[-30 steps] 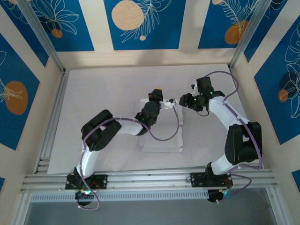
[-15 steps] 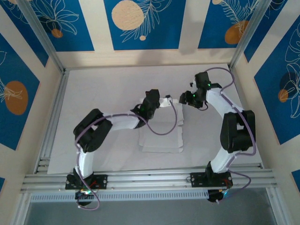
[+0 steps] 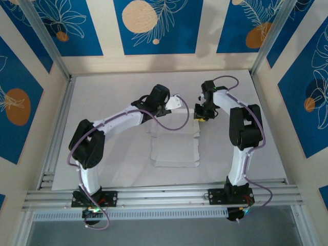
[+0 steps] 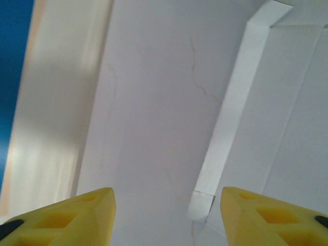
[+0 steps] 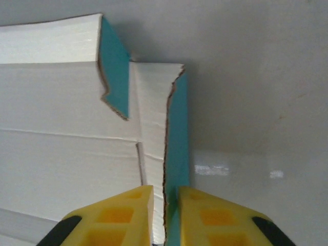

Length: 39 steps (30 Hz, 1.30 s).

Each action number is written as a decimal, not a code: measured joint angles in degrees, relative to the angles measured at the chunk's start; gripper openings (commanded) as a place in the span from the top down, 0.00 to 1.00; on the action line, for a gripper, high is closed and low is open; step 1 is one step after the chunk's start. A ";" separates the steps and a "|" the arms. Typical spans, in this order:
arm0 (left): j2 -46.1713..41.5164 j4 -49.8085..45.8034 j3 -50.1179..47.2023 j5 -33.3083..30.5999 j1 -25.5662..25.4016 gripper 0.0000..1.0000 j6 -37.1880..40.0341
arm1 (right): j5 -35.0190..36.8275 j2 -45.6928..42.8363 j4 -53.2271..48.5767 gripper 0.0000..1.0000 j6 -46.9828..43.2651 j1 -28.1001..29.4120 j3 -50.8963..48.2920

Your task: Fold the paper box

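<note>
paper box (image 3: 174, 148) lay white-side-up on the surface (image 3: 107, 97). right claw (image 5: 165, 215) was closing on its raised flap (image 5: 177, 133) at 1 o'clock; left claw (image 4: 168, 216) hung released at 11. best crease slowly along the score, without tearing.

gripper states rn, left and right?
Left gripper: open, empty.
Right gripper: closing on a blue-backed edge flap of the thin white card paper box.

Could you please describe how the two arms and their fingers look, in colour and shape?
Both the left arm and the right arm have white links, bulky black joints and a thin purple cable looping alongside. The fingers are yellow wedge-shaped blocks with shallow rectangular recesses.
</note>
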 measured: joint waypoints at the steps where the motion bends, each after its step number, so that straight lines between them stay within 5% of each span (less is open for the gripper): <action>1: 0.11 -0.50 0.00 -0.02 0.00 0.44 -0.02 | 1.05 0.31 -0.37 0.86 -0.24 0.42 0.50; 6: 0.44 -0.74 0.00 -0.92 0.00 0.40 0.22 | 6.19 0.72 -0.96 0.98 -1.51 2.36 2.10; 13: 0.92 -2.16 1.11 0.33 1.49 0.36 0.63 | 10.56 -5.33 7.45 1.00 -5.25 3.48 -4.90; 21: 1.33 -7.02 5.07 13.33 7.41 0.35 3.43 | 7.50 -20.74 24.79 1.00 -15.52 3.56 -17.53; 31: 4.46 -9.75 8.98 23.63 8.35 0.35 7.67 | 4.66 -22.05 31.54 1.00 -19.34 4.33 -20.24; 36: 8.02 -9.68 10.43 23.98 8.70 0.46 8.55 | 4.66 -22.84 32.17 1.00 -19.52 4.66 -20.96; 39: 8.44 -9.49 10.45 24.04 8.83 0.66 8.57 | 4.66 -23.26 32.30 1.00 -19.52 4.66 -21.00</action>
